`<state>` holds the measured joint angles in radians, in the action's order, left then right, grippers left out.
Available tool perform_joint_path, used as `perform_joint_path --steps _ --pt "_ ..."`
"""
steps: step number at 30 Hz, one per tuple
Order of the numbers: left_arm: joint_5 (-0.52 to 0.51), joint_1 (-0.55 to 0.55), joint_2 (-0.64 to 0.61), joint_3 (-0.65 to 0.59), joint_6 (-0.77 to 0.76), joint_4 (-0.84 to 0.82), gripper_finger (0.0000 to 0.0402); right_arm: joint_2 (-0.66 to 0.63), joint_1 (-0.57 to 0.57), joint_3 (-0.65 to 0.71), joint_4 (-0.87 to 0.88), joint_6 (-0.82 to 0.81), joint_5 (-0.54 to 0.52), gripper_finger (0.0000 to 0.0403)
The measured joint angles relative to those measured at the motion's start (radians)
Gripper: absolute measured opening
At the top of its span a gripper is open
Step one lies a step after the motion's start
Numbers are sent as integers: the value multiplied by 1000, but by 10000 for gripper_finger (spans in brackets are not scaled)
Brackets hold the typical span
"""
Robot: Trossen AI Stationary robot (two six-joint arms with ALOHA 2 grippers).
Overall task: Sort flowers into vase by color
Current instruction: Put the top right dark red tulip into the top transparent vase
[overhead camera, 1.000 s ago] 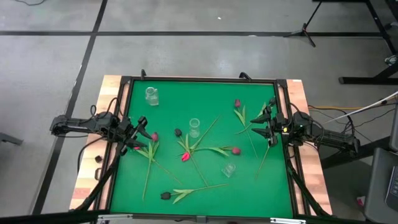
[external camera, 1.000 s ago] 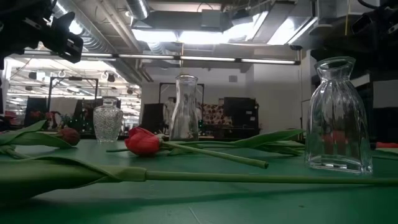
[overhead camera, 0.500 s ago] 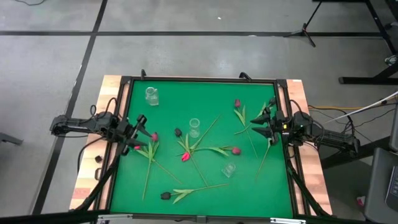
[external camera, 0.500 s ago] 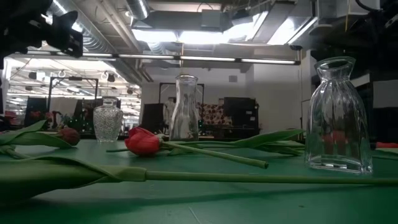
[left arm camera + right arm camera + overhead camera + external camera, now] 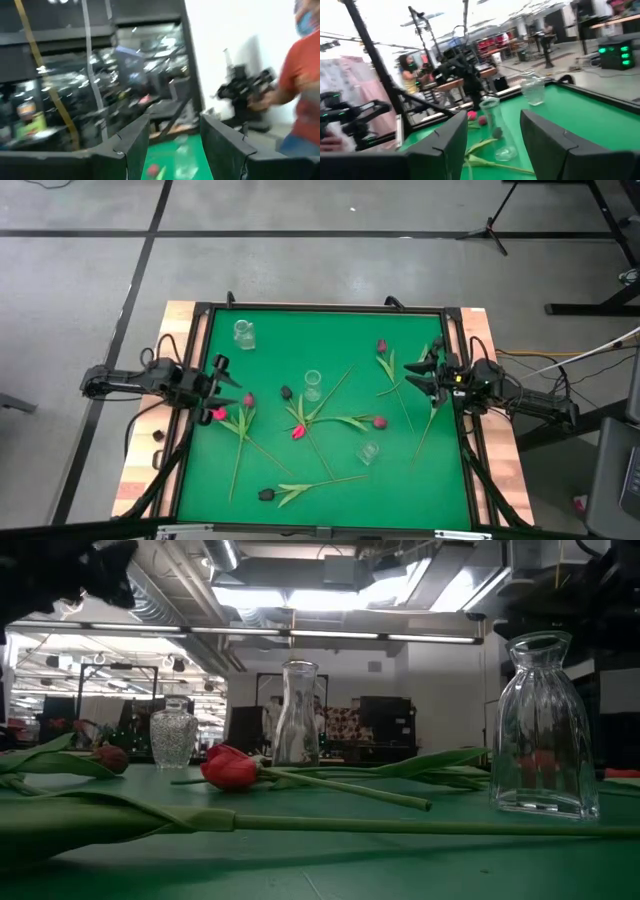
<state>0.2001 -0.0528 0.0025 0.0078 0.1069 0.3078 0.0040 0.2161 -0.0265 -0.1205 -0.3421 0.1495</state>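
Note:
Several artificial tulips lie flat and scattered on the green table (image 5: pixel 330 330): a mauve head (image 5: pixel 248 399), a dark maroon head (image 5: pixel 286 392), a pink-red head (image 5: pixel 297 432) and others. Three clear glass vases stand upright: one far left (image 5: pixel 243 333), one in the middle (image 5: pixel 313 385), one nearer (image 5: pixel 368 451). My left gripper (image 5: pixel 226 373) hangs open above the table's left edge, beside the mauve tulip; its wrist view shows the spread fingers (image 5: pixel 135 137). My right gripper (image 5: pixel 414 376) hangs open at the right edge, near a long stem (image 5: pixel 428 420).
A raised dark frame (image 5: pixel 200 360) borders the green mat, with wooden table margins outside it. In the low view a red tulip (image 5: pixel 232 770) lies to the left of the near vase and a long stem (image 5: pixel 400 826) in front of it. People stand beyond the table (image 5: pixel 300 85).
My left gripper has risen and drifted toward the far edge, still showing at the top left of the low view. My right gripper has shifted slightly toward the far edge. The flowers and vases have stayed put.

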Motion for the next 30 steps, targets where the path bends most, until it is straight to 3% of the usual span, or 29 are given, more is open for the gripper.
perform_joint_path --steps 9,17,22,25,30 --pt "67 0 0 0 -135 170 172 0 0 -2 26 33 -80 184" --pt "136 0 0 0 -287 185 172 0 0 -3 64 55 -145 184" --pt "151 0 0 0 -289 190 172 0 0 -4 64 28 -219 184" --pt "70 0 0 0 -289 247 172 0 0 -15 79 27 -293 184" --pt "-288 0 0 0 -321 309 172 48 0 -143 234 35 -452 184"
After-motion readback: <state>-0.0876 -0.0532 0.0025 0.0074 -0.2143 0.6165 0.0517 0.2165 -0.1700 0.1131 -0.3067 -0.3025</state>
